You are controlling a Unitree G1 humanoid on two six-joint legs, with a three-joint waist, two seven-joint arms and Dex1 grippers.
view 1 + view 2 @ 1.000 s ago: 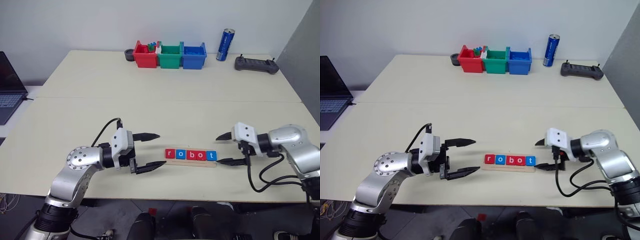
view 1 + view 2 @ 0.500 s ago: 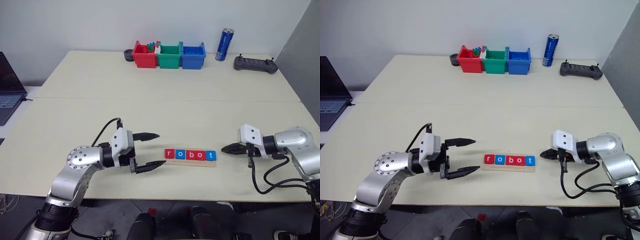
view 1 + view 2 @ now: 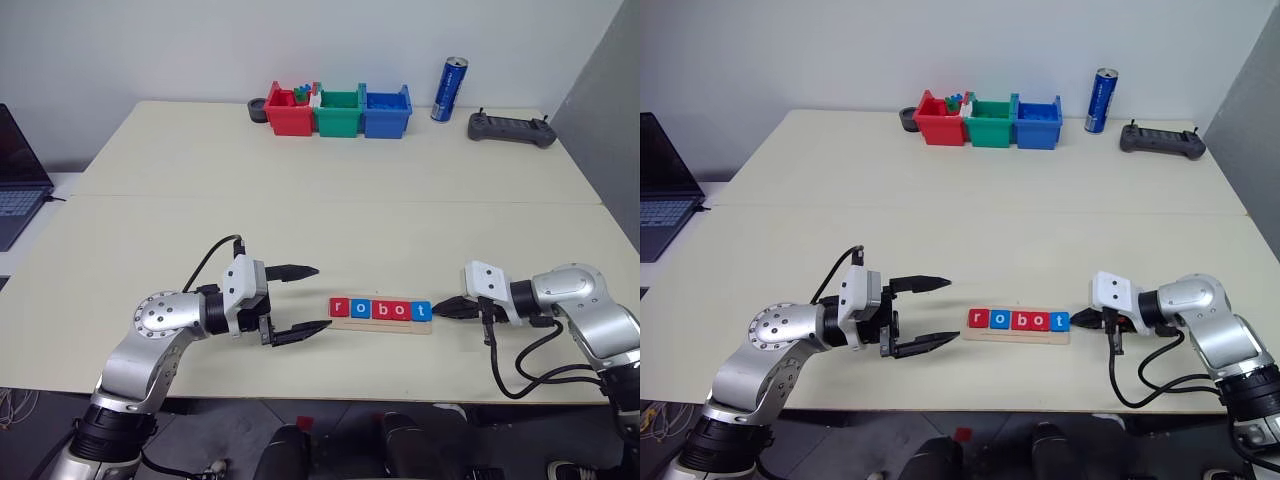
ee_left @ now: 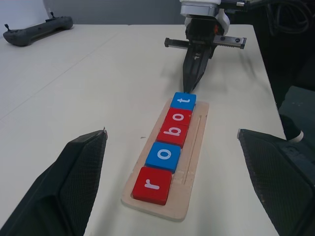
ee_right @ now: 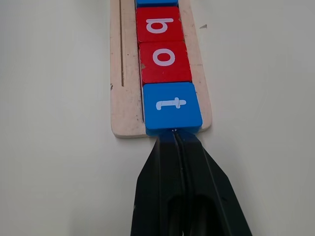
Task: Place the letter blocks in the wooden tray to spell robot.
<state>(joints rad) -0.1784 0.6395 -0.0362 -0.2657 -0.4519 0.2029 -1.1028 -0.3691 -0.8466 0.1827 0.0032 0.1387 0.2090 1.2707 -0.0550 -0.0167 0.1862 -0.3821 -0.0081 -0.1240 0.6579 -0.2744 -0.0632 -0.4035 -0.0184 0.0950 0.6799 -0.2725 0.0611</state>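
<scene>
All five small square letter blocks (image 4: 170, 143), red and blue with white letters, sit in the long pale wooden tray (image 4: 194, 156) on the cream surface (image 3: 330, 190), reading "robot"; only a final nudge seems left. The right tool (image 5: 175, 133), gaping a second ago, is now clenched empty, its tip at the tray's blue "t" end, while the left tool (image 3: 300, 303) stays spread beside the tray's "r" end.
</scene>
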